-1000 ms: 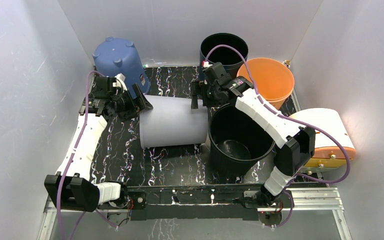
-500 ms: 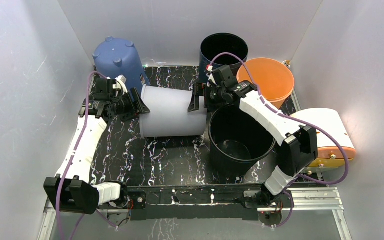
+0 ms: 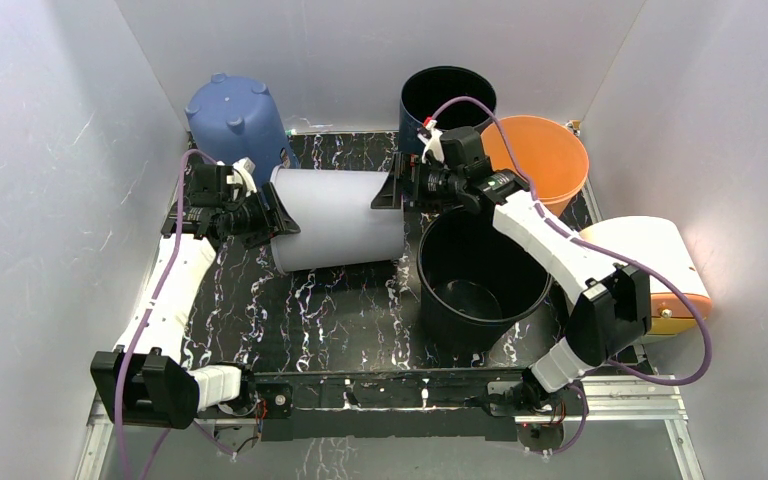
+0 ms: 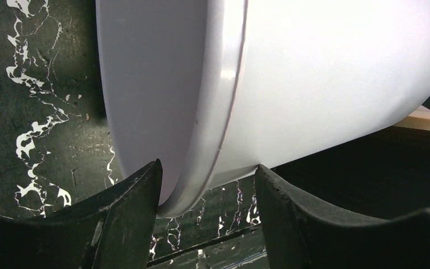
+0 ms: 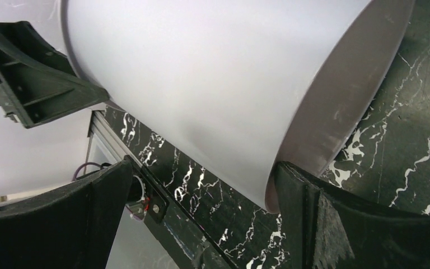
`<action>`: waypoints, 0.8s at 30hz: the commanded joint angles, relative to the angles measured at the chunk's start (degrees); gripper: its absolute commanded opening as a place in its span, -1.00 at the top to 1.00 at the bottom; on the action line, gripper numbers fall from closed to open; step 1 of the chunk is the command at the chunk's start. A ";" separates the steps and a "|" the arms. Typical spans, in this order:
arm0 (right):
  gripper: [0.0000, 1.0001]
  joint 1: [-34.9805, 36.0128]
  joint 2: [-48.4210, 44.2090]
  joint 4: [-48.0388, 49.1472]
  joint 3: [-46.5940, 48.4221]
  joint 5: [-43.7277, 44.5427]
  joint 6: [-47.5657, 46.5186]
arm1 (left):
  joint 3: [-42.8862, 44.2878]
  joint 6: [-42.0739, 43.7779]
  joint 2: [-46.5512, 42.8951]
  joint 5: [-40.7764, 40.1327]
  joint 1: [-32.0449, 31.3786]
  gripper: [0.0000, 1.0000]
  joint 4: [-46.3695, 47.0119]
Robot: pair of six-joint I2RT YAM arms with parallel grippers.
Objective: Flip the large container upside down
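Left claw clamps rim of sideways white container

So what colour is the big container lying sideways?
A pale lavender-grey plastic bucket; top external view.

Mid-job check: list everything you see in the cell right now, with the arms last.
white bucket: 1, white, on its side mid-table, between the two grippers
black bucket: 1, black, upright, right of the white one
dark bucket: 1, dark, upright, back centre
orange bucket: 1, orange, open side up, back right
blue bucket: 1, blue, upside down, back left
case: 1, white and orange, right edge; what it is I cannot tell
table: 1, black marbled
left gripper: 1, black, closed on the white bucket's rim
right gripper: 1, black, open wide around the white bucket's base end
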 commanded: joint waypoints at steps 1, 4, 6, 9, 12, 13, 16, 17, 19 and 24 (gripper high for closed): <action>-0.96 1.19 -3.60 10.49 0.98 -10.13 4.34 | -1.10 -0.12 0.05 3.58 -0.34 -0.16 1.41; -0.96 1.20 -4.63 12.22 1.03 -10.77 6.18 | -1.65 -0.28 -0.63 3.85 -0.35 -0.16 1.77; -0.96 1.20 -5.29 13.44 1.41 -11.37 7.39 | -1.81 -0.36 -0.92 4.01 -0.43 -0.16 1.84; -0.96 1.20 -5.34 14.54 3.01 -13.06 8.89 | -2.14 -0.92 -1.22 4.66 -0.37 -0.17 2.00; -0.96 1.19 -5.07 15.04 5.10 -14.58 9.99 | -2.93 -1.39 -1.72 5.44 -0.39 -0.18 2.40; -0.96 1.19 -5.17 15.19 5.52 -14.70 10.28 | -3.18 -1.43 -1.81 5.40 -0.43 -0.18 2.47; -0.96 1.20 -5.50 15.89 6.32 -14.66 10.87 | -3.65 -1.44 -2.11 5.37 -0.37 -0.20 2.55; -0.96 1.20 -5.62 16.02 6.47 -14.68 11.08 | -3.76 -1.44 -2.11 5.43 -0.39 -0.20 2.59; -0.96 1.22 -5.72 16.27 6.61 -15.03 11.53 | -4.23 -1.49 -2.12 5.75 -0.39 -0.21 2.98; -0.96 1.26 -6.51 16.47 6.39 -15.00 11.80 | -7.01 -3.23 -2.17 8.12 -0.39 -0.29 5.94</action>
